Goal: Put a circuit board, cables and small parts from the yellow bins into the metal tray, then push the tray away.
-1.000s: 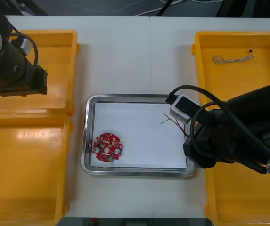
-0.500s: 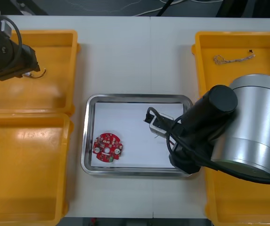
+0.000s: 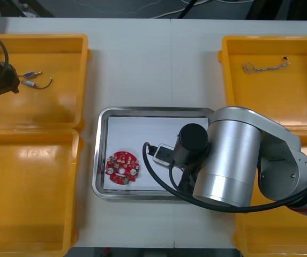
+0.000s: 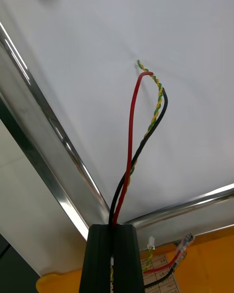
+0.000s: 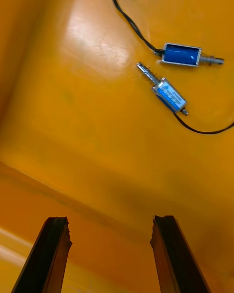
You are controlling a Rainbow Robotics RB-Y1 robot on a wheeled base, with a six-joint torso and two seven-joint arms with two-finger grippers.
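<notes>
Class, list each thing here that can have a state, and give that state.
right gripper, shut on cable bundle above metal tray
left gripper, open above a yellow bin
cable bundle, gripped, ends dangling over metal tray
metal tray, holding the circuit board
circuit board, lying flat in metal tray
small metal parts, lying loose in yellow bin

Light table [image 3: 153,64]; dark floor [image 3: 121,12] beyond its far edge.
</notes>
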